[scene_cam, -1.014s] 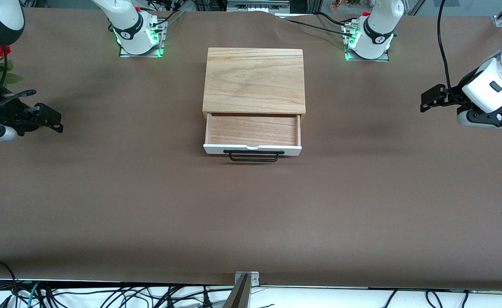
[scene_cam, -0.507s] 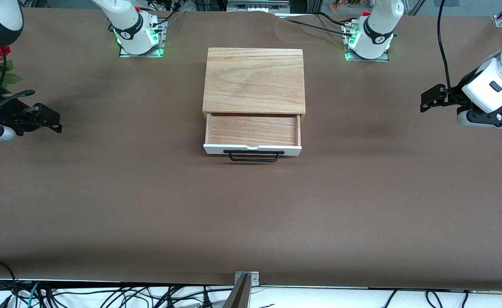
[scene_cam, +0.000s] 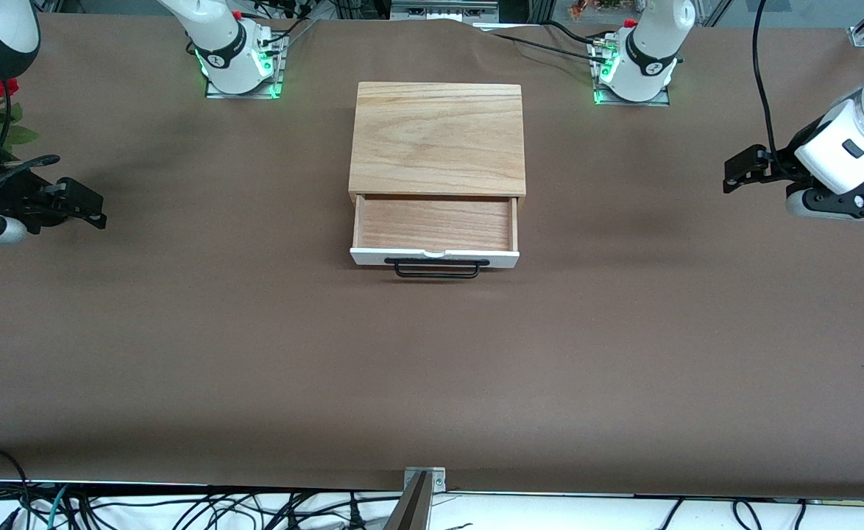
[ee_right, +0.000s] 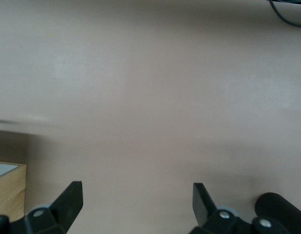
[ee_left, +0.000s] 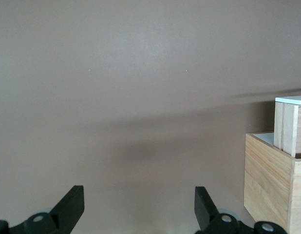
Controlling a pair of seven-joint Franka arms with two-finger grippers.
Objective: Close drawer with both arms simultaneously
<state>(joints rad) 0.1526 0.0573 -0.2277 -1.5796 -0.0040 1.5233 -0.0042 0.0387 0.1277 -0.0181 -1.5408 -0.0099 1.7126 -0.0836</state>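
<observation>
The left arm's black two-finger gripper (scene_cam: 741, 171) hangs over the bare brown table near the left arm's end, its fingers spread wide with nothing between them, as its own wrist view (ee_left: 138, 204) shows plainly. The right arm's black two-finger gripper (scene_cam: 82, 205) hangs over the table at the right arm's end, equally splayed and empty (ee_right: 137, 202). Both sit well apart from the work, with a broad stretch of brown table covering (scene_cam: 432, 383) between each of them and the middle. There, the light oak box casing (scene_cam: 438, 138) rests flat on the table, and the shallow drawer with the white front panel, black wire bar handle and light-wood bottom (scene_cam: 434, 234) stands pulled out of it toward the front camera, its bare wooden floor showing and nothing in it. The black handle (scene_cam: 436, 269) projects from the white panel on the side nearest that camera. From the left wrist view a corner of the casing and the drawer's white edge (ee_left: 290, 127) can just be seen. I judge the task barely begun: this looks like the approach step, with no contact yet. Next, both grippers would need to come in low in front of the white panel, one toward each end, and press together evenly so the drawer slides straight without skewing or shoving the casing along.
</observation>
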